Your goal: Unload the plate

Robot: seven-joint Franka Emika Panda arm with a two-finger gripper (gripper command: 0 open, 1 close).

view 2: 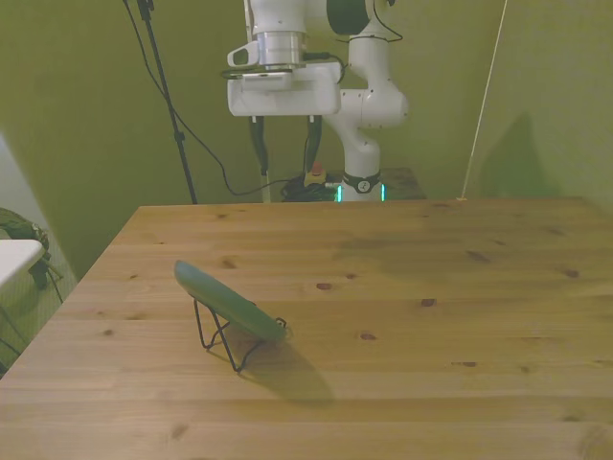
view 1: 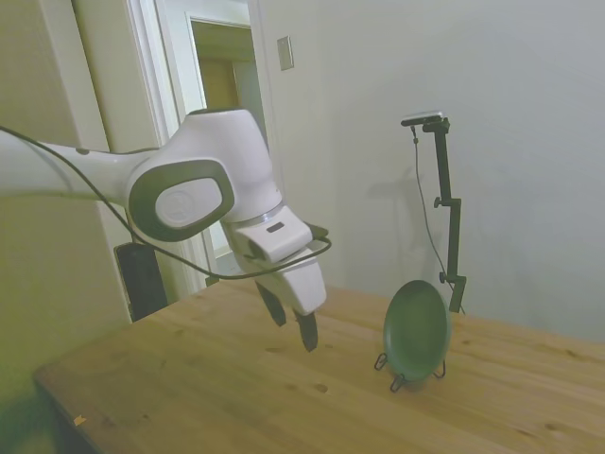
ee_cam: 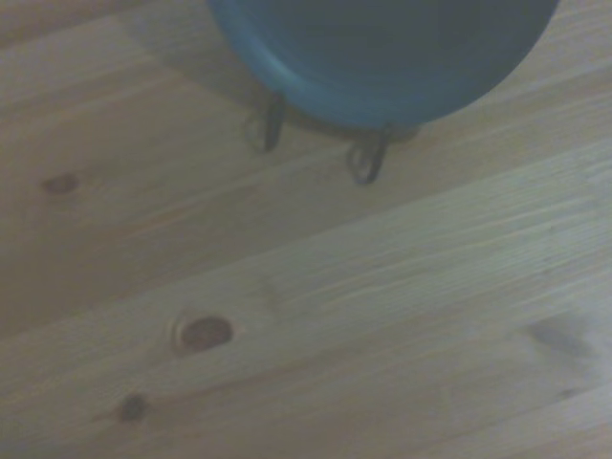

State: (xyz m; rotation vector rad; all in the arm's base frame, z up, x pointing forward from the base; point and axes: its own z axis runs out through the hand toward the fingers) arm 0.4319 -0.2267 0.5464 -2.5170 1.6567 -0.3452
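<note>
1. Dark green plate [view 1: 416, 330] stands on edge in a thin black wire stand [view 1: 408, 375], leaning back against the stand's upright wires; its lower rim sits in the stand's front hooks.
2. Plate and stand rest on the wooden tabletop [view 1: 236, 388]. In the front view the plate [view 2: 228, 301] lies toward the front view's left, seen nearly edge-on and tilted, with the wire stand [view 2: 222, 337] under and behind it.
3. White arm [view 1: 180, 184] reaches in above the tabletop; a dark cable loops from it past the wrist.
4. Pincer [view 1: 291, 320] hangs in the air, pointing down, clear of the tabletop and holding nothing. In the side view it is near the plate but apart from it, on the side of the plate's concave face.
5. In the front view the pincer [view 2: 284, 146] shows two dark fingers [view 2: 257, 146] with a wide gap between them: the jaws stand spread apart, with nothing in between.
6. Wrist view, soft in focus, shows the lower part of the plate [ee_cam: 382, 57], the two front hooks of the wire stand [ee_cam: 363, 158] and bare knotted wood of the tabletop [ee_cam: 382, 316].
7. Plate not yet removed; no contact between pincer and plate or stand.
</note>
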